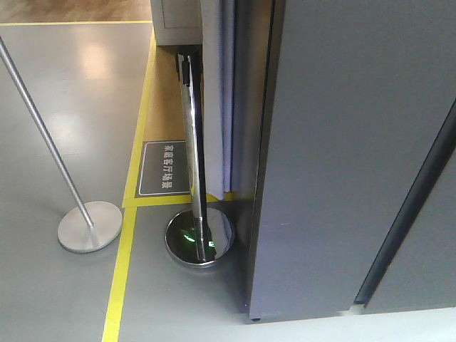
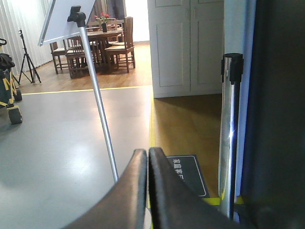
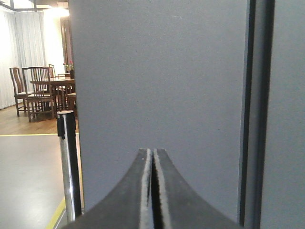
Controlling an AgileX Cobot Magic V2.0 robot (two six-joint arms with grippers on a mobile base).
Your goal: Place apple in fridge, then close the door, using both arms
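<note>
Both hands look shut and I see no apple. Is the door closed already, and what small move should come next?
Probably ease the right hand back from the door. Both it and the left hand are shut and empty, no apple shows, and the dark grey door face shows no white interior, so the fridge seems closed.

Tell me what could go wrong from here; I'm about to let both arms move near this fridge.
1. The chrome stanchion post leans close beside the dark grey fridge; a swinging arm or door could knock it over.
2. Both the left gripper and right gripper are shut with nothing between them, and no apple shows in any view, so whether it went inside cannot be confirmed.
</note>
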